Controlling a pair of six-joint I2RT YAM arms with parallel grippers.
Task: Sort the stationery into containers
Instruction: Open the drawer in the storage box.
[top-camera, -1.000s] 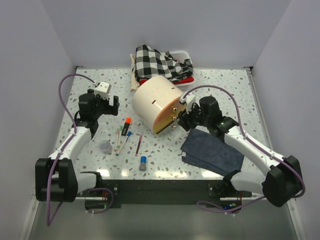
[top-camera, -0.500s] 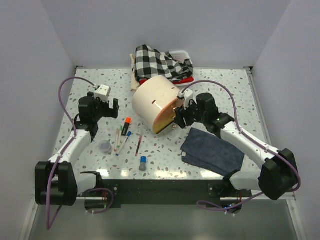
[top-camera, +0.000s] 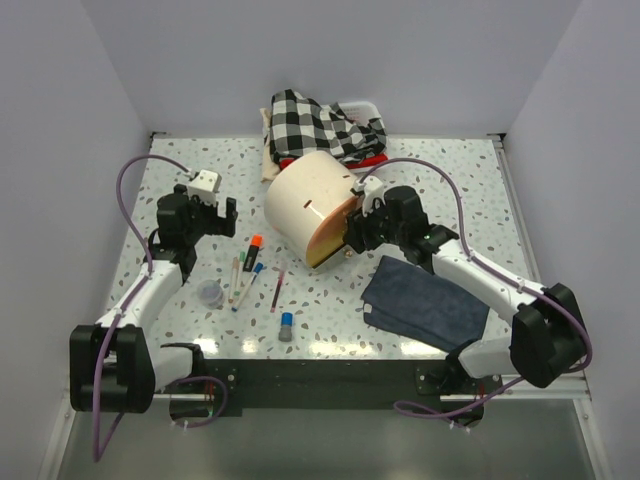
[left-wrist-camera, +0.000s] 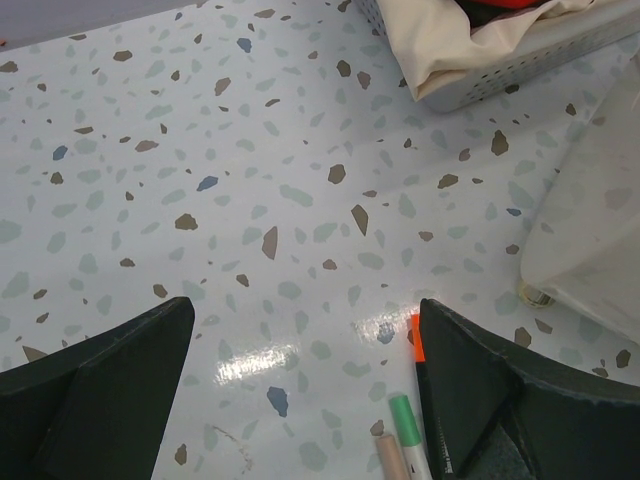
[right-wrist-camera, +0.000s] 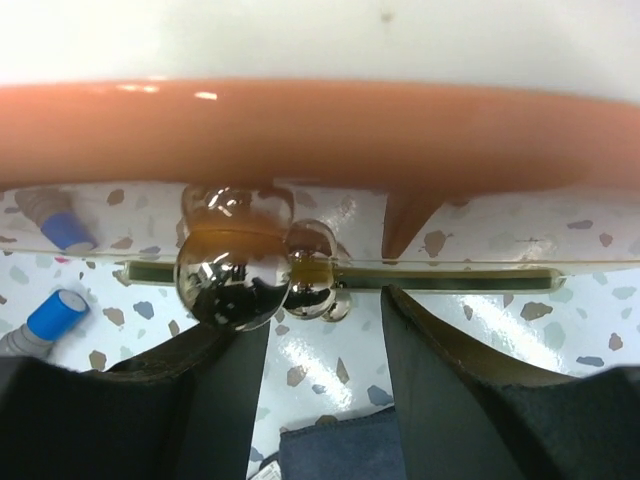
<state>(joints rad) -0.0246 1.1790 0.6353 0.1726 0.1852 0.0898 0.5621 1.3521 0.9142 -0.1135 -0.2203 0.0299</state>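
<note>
My R tool (right-wrist-camera: 325, 320) sits part-open at the brass knob (right-wrist-camera: 232, 280), not clamped yet, lined up to pull the drawer (right-wrist-camera: 320, 130). L tool (left-wrist-camera: 305, 310) is wide open near the pens (left-wrist-camera: 405, 420), ready to pick.

cream cabinet (top-camera: 305, 195), navy cloth (top-camera: 425, 305), black-white checked fabric (top-camera: 312, 125)
</note>
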